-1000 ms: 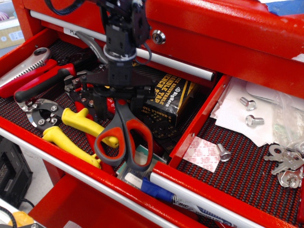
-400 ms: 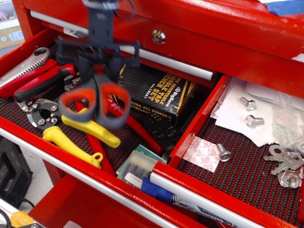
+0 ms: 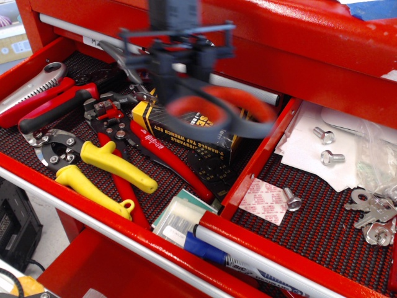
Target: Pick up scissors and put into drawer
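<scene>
The gripper [image 3: 177,59] is motion-blurred, but its dark fingers [image 3: 162,71] appear closed on the blade end of the scissors [image 3: 217,112], which hang clear of everything below. The scissors show as a smeared shape: two big grey loop handles lined red-orange, swung out toward the right and lying roughly level, the blades hidden up in the fingers. They hover over the black-and-yellow box [image 3: 192,133] in the left compartment, the right-hand loop reaching almost to the red divider [image 3: 257,164]. Above the fingers a wide black crossbar spans the gripper body, and the arm rises straight up out of the top edge of the frame in front of the chest's upper drawer face with its lock. Beneath lie the red-handled pliers [image 3: 146,146] and yellow-handled snips [image 3: 99,167]. To the right, the drawer [image 3: 322,217] with its black ribbed liner holds silver bolts [image 3: 332,157], keys [image 3: 372,214] and white papers [image 3: 310,149], with the scissors not yet over it
</scene>
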`<state>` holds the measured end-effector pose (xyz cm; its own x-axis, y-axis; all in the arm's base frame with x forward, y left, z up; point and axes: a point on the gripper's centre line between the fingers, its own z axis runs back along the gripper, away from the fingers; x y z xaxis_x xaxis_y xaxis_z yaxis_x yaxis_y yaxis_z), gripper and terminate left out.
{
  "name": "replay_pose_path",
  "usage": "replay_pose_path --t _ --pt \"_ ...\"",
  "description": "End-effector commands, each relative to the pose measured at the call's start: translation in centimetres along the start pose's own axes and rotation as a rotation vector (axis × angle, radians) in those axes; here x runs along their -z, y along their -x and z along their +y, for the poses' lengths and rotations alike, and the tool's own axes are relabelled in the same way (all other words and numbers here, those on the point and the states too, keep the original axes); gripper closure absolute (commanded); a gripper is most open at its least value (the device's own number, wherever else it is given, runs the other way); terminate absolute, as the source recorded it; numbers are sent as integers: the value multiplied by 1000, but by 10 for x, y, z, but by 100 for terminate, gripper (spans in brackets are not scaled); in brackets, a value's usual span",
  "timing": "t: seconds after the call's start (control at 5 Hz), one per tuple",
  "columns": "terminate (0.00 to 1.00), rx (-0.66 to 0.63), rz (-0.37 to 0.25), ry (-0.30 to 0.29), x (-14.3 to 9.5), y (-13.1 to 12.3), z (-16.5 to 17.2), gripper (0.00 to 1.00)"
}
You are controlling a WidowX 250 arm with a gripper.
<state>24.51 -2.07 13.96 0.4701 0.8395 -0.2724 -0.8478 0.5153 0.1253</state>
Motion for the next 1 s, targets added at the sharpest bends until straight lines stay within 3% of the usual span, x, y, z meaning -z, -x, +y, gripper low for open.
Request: replay_pose_path --t 0.0,0.2,0.4,0.6,0.8 --pt "0 -128 -163 53 -3 40 -53 100" --pt "0 -75 -252 42 23 55 -55 100" --pt "0 91 -345 54 43 59 -45 100" --pt "0 224 -463 76 47 62 -41 100" --pt "0 353 -572 109 45 66 -38 0"
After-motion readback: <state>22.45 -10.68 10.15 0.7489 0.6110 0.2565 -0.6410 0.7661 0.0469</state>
